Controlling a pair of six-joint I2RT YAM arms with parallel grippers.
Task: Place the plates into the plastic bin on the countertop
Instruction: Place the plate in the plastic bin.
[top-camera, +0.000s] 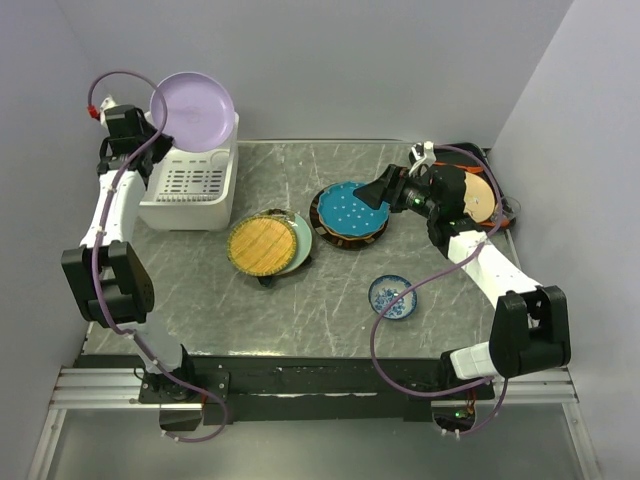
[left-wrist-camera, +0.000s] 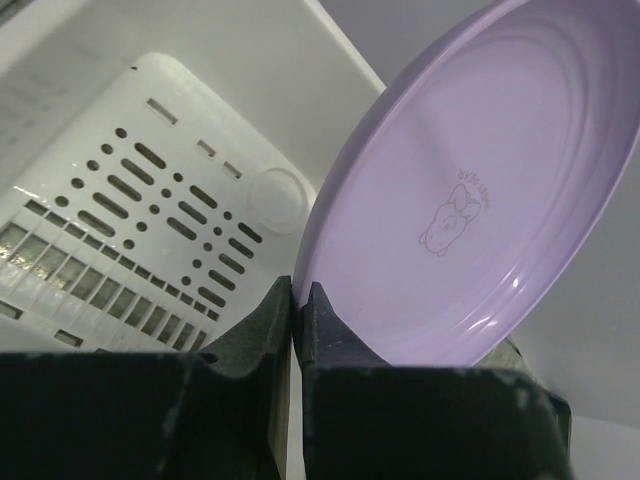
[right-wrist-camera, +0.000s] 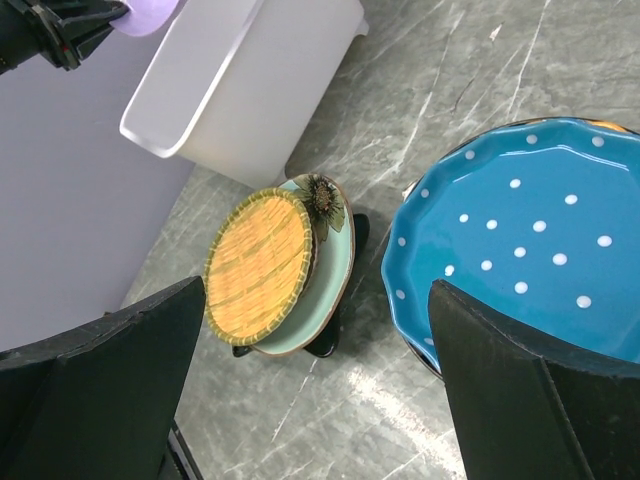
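Countertop (top-camera: 330, 300) carrying plates (top-camera: 270, 245) right of plastic bin (top-camera: 190, 185) | top: left gripper (top-camera: 150, 118) holding lavender plate (top-camera: 195, 108) over bin, none visibly inside | left wrist: jaws clamping its rim | right wrist: right gripper (right-wrist-camera: 318, 300) hanging agape over teal plate (right-wrist-camera: 520, 240), unlifted

On my left wrist feed I see the left gripper (left-wrist-camera: 297, 310) pinching the lower rim of the lavender plate (left-wrist-camera: 480, 180), its two dark fingers (left-wrist-camera: 250, 345) pressed together with only the rim between them. The plate stands on edge, leaning up to the right, with a faint cartoon figure (left-wrist-camera: 448, 222) stamped near its middle. Left of it lies the plastic bin (left-wrist-camera: 150, 210), white, with rows of slots and round holes.
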